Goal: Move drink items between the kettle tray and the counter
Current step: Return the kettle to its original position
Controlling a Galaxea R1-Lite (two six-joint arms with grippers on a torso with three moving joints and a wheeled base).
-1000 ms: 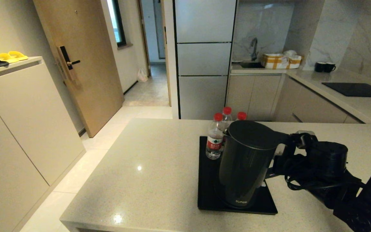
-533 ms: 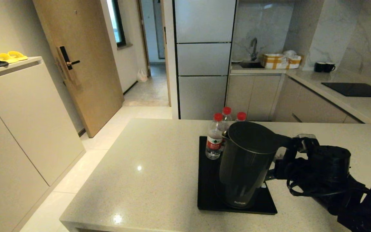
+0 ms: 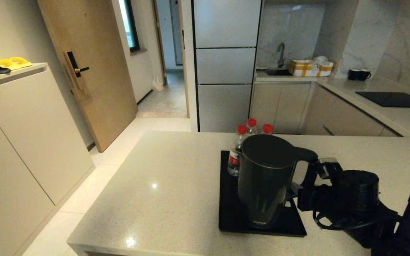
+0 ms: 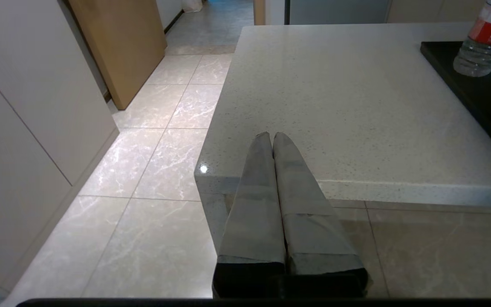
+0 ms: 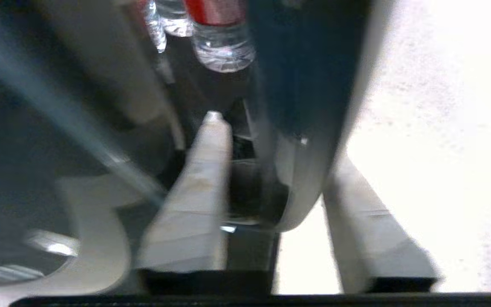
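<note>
The tall matte black kettle [image 3: 265, 177] stands low over the glossy black kettle tray [image 3: 230, 199] on the beige speckled counter [image 3: 176, 177]. Its foot hides the round base disc, and I cannot tell whether it touches the tray. My right gripper [image 3: 308, 177] reaches in from the right and is opening around the kettle's loop handle [image 5: 305, 128], which runs between the two pale fingers [image 5: 203, 183]. My left gripper [image 4: 271, 136] is shut and empty, hanging off the counter's near left corner [image 4: 335, 94], out of the head view.
Three red-capped water bottles [image 3: 238, 149] stand at the tray's far end, just behind the kettle; one bottle [image 4: 482, 42] shows in the left wrist view. A black hob panel [image 3: 393, 99] and two black mugs [image 3: 358, 74] are on the far counter. The counter's front edge is close.
The kettle has shifted left over the tray, with my right gripper on its handle moving along with it. It now hides more of the bottles.
</note>
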